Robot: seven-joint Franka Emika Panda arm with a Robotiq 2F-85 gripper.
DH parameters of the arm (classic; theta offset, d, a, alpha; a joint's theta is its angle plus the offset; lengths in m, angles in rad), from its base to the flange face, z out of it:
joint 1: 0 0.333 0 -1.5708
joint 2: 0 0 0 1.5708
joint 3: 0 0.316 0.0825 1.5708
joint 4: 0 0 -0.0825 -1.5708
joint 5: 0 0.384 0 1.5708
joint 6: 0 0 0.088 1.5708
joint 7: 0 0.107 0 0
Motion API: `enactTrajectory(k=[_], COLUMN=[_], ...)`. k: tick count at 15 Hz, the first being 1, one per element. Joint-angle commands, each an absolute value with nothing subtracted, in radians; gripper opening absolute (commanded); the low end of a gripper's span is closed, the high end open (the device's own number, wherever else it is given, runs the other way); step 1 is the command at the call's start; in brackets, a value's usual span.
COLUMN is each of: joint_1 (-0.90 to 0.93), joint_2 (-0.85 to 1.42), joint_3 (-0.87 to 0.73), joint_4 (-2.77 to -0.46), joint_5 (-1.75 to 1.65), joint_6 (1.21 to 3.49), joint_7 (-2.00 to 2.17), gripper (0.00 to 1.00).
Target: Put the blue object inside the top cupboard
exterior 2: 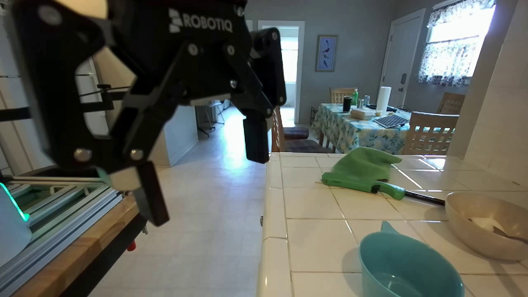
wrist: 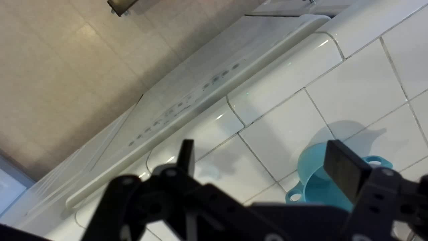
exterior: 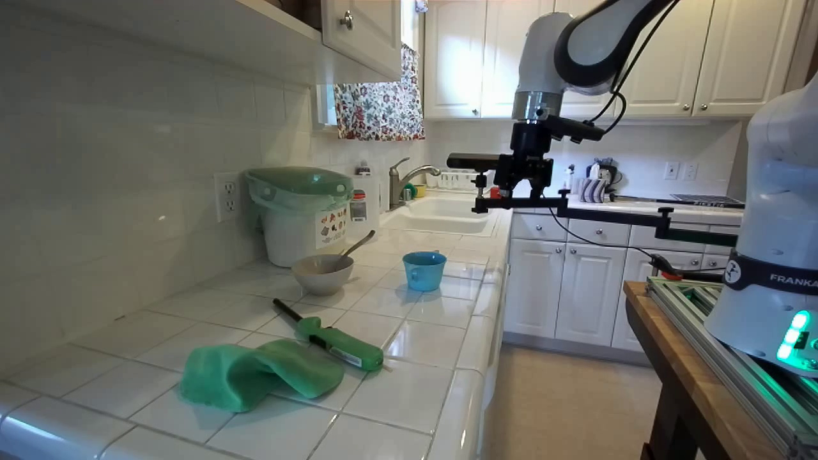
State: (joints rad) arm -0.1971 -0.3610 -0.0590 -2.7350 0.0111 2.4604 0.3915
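The blue object, a small cyan cup with a handle, stands upright on the white tiled counter and looks empty in an exterior view. My gripper hangs above counter height, beyond its front edge, apart from the cup. Its jaws are wide apart with nothing between them, as an exterior view confirms. In the wrist view, one finger overlaps part of the cup from above. Overhead at the upper left is the top cupboard; part of its dark interior shows beside a white door.
Near the cup are a bowl with a spoon, a green lighter and a green cloth. A green-lidded bin stands against the wall. Behind lie the sink and faucet. A black bar runs below the gripper.
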Motion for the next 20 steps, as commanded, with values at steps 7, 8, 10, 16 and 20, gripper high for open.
enactTrajectory(k=[7,8,10,16,20], joint_1=[-0.234,-0.235,-0.252,-0.246,-0.213], joint_2=[-0.229,-0.220,-0.202,-0.106,-0.019], joint_3=[0.094,0.102,0.116,0.087,0.050], joint_4=[-2.734,-2.726,-2.719,-2.679,-2.641], joint_5=[-0.121,-0.147,-0.228,-0.340,-0.349], joint_6=[2.624,2.623,2.646,2.663,2.708], joint_7=[0.831,0.880,0.995,1.210,1.307], gripper=[1.00,1.00,1.00,1.00,1.00])
